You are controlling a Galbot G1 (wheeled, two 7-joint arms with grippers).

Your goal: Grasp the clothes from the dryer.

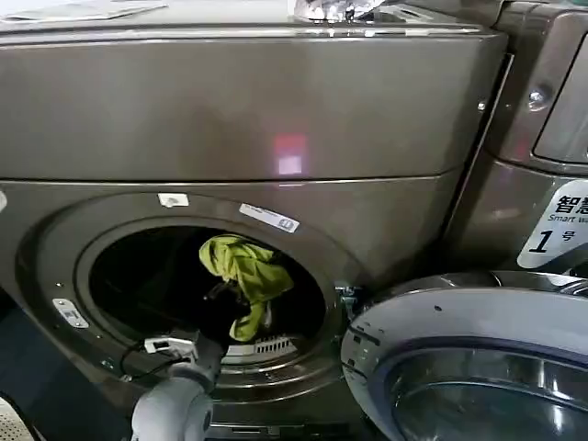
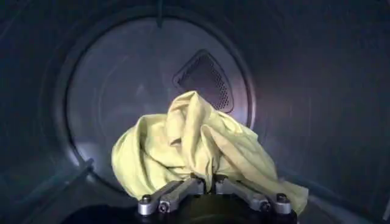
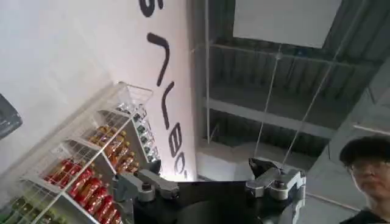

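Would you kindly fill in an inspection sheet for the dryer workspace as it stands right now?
Surface: dryer, bronze-grey front, door swung open.
Job's things: clothes, lime cloth, lifted inside the drum.
Clutter: nothing seen.
Grippers: left gripper inside the drum, shut on the clothes; right gripper open, empty, pointing up toward the ceiling, away from the dryer.
Cables: black cable at the left wrist.
Surroundings: second machine labelled 1 to the right; drinks rack.

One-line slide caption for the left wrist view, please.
Inside the dryer drum, the left gripper is shut on the lime clothes, bunched before the rear vent.
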